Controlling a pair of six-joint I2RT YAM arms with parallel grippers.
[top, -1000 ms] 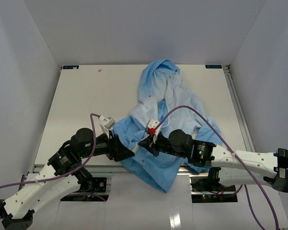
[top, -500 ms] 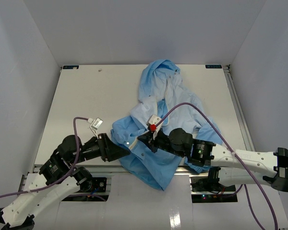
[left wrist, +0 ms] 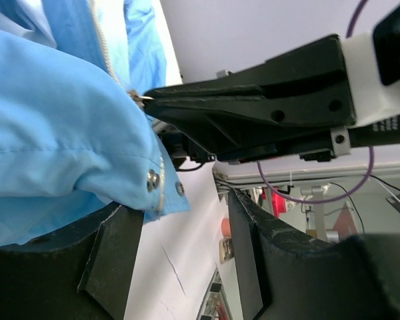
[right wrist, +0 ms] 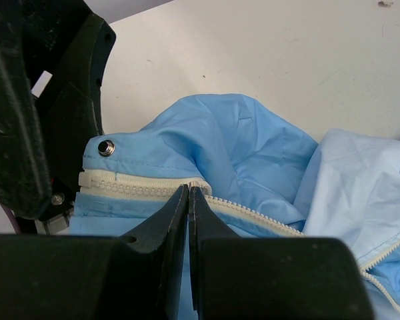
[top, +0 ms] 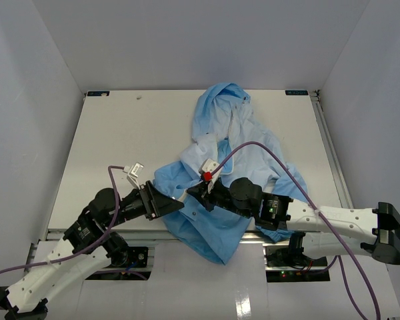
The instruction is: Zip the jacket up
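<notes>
The light blue jacket lies crumpled on the table's middle, hood at the far end, hem hanging over the near edge. My right gripper is shut, with its tips pinched on the slider of the pale zipper, near the hem end by a metal snap. My left gripper is open just left of it. In the left wrist view the hem corner with two snaps rests against one of its fingers. Bare table shows between the jaws.
A purple cable arcs over the jacket's right side. A red fitting sits above the right gripper. A white clip hangs on the left arm's cable. The white table is walled on three sides.
</notes>
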